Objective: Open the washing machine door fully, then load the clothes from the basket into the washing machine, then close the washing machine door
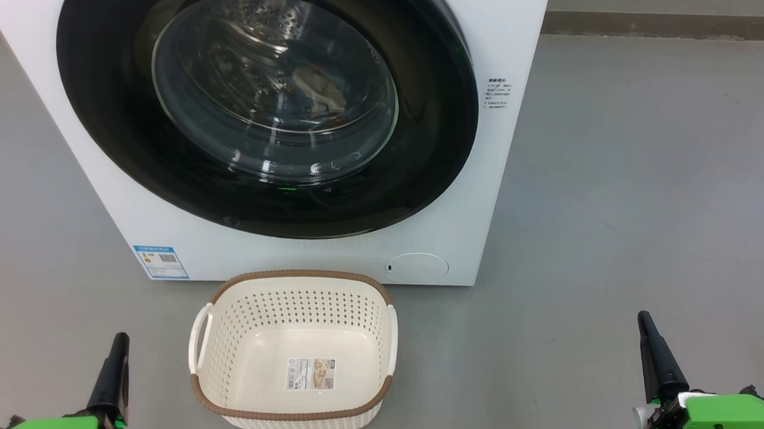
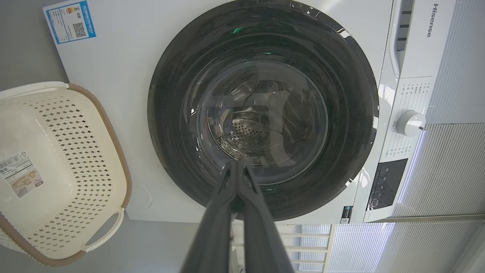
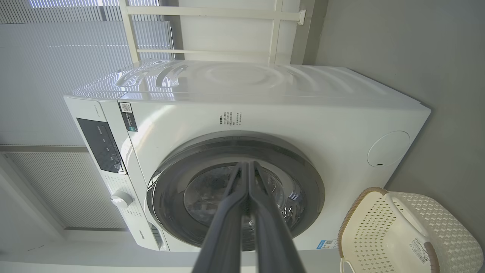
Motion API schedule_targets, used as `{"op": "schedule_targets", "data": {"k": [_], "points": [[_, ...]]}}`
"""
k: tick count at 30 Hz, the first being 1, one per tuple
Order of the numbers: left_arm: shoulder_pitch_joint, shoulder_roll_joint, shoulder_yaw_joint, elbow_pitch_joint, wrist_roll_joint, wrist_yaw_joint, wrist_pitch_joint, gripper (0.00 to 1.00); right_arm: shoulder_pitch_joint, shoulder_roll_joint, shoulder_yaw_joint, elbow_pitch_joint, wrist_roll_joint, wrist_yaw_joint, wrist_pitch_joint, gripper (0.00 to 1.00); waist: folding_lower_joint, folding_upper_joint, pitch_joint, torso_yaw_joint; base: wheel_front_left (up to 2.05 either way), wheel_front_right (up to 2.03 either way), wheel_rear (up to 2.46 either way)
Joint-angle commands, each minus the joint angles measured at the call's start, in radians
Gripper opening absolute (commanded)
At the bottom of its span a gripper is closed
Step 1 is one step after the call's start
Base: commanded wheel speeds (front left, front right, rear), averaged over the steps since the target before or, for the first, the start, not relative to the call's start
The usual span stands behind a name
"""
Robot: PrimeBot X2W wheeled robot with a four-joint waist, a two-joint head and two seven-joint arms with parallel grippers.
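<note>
Grey, smooth floor [image 1: 615, 186] spreads around the washing machine [image 1: 515, 117], a white box with softly rounded edges. A blue sticker [image 1: 161, 261] sits at its lower left corner and a round white flap [image 1: 416, 267] at its lower right. The left wrist view shows a white dial [image 2: 410, 123] and a dark glossy control panel [image 2: 386, 184] along the top of the front, with pale ribbed blinds [image 2: 454, 170] beyond.

Just in front of the machine's foot stands the basket [image 1: 302, 275], between the robot and the lower front. It is cream plastic with rows of small holes, a brown woven-look rim and two side handles. A label [image 1: 310, 373] shows on its bare bottom.

The washing machine door [image 1: 103, 99] is a broad glossy black ring lying flush against the front, with a bulging clear glass bowl at its centre. Through the glass the clothes [image 1: 320, 90] lie in the perforated steel drum: a cream-white piece with a touch of orange-brown. The rest is too dim to make out.

The left gripper [image 1: 117, 351] is at the near left and the right gripper [image 1: 647, 336] at the near right. Each has its dark fingers pressed together and holds nothing, well apart from the machine.
</note>
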Motion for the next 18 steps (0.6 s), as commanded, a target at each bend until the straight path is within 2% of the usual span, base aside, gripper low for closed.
{"op": "schedule_targets", "data": {"k": [1, 18], "points": [[-0.041, 0.014, 0.035, -0.018, -0.002, -0.003, 0.005, 0.00, -0.014, 0.001, 0.016, -0.023, 0.002, -0.001, 0.006, 0.00, -0.0001, 0.0000, 0.000, 0.000, 0.00, 0.00, 0.00], [-0.042, 0.011, 0.039, -0.018, 0.001, -0.003, 0.008, 0.00, -0.015, 0.002, 0.014, -0.023, 0.001, -0.001, 0.008, 0.00, -0.0001, 0.0000, 0.000, 0.000, 0.00, 0.00, 0.00]]}}
